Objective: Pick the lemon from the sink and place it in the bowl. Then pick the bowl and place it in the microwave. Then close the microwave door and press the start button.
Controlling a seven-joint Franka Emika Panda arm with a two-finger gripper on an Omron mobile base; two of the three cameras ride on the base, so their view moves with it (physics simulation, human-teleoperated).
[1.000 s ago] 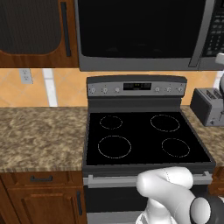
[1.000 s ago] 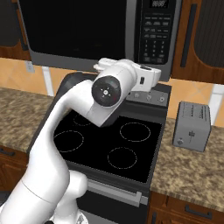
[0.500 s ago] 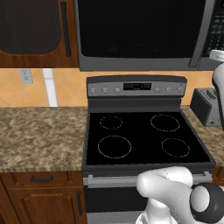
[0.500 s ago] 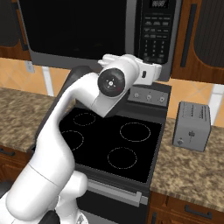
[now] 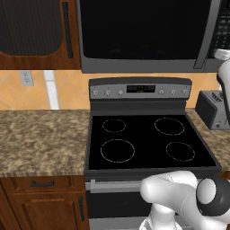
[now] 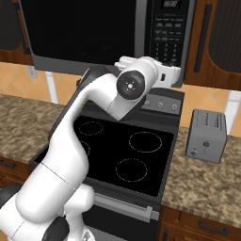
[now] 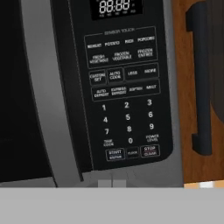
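My tool (image 7: 111, 183) is closed on nothing, its two grey tips pressed together just below the button panel (image 7: 124, 94) of the microwave (image 6: 108, 37). The microwave door (image 5: 141, 33) is shut, its glossy black window so dark that I cannot make out anything inside. The panel's small lettering is blurred, though "start" reads at the lower left. The black glass stove (image 5: 146, 141) sits below, between speckled stone tabletop (image 5: 40, 139) stretches, with a boxy grey toaster (image 6: 206, 135) to the right.
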